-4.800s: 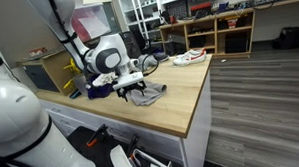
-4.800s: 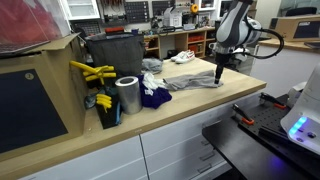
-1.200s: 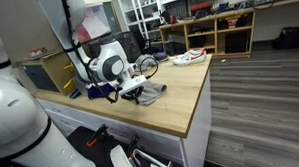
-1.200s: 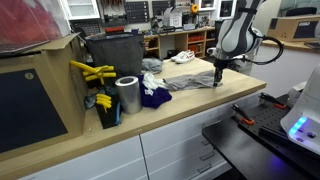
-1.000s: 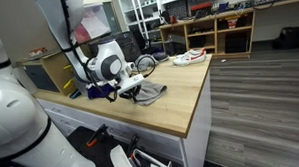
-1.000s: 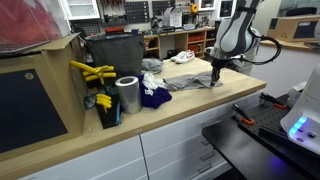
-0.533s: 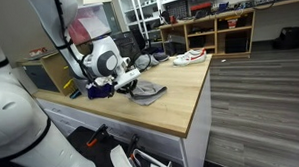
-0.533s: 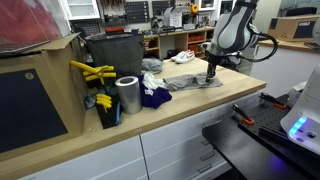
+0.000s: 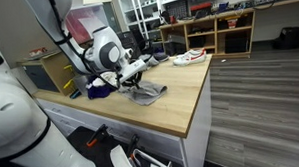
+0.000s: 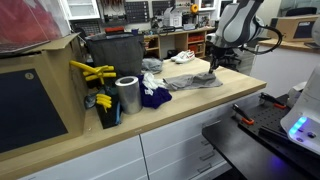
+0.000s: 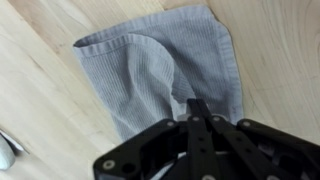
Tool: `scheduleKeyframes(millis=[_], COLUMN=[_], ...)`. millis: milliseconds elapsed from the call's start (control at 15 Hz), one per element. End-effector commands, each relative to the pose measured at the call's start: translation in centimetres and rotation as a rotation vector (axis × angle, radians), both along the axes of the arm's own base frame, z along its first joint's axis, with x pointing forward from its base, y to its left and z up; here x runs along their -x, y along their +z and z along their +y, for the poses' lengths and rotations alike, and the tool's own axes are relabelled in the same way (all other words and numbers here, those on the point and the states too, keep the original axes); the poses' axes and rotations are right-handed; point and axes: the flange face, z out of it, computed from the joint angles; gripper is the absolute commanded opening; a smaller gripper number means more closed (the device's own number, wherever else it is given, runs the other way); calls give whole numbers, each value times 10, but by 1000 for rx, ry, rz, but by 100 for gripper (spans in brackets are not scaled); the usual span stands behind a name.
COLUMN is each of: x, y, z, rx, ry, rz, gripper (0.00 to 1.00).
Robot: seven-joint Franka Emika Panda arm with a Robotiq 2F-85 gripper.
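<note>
The gripper (image 11: pixel 197 112) has its jaws pressed together on a raised fold of the grey towel (image 11: pixel 150 65), close to the towel's near edge. It seems to pinch that fold rather than just rest on it. From the fingertips the cloth spreads away across the wooden worktop (image 11: pixel 40 95) towards the upper left of the wrist view, and the ridge of the fold runs the same way. In both exterior views the towel (image 9: pixel 150 92) (image 10: pixel 190 82) is pulled up into a fold just beneath the gripper (image 10: pixel 212 70), beside a dark blue cloth (image 10: pixel 153 97).
</note>
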Motion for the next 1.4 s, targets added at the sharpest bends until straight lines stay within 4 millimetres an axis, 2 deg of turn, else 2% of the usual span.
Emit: scheduleKeyframes(millis=[0,333,667,1267,1333], x=[5,10,12,23,23], y=[15,15,3,3,2], z=[-21,-41,-42,-63,-63], rx=[54,100,110,148,142], ry=[23,49,81,70,64], rz=[2,35,105,169,170], gripper=[0,0,0,1,26])
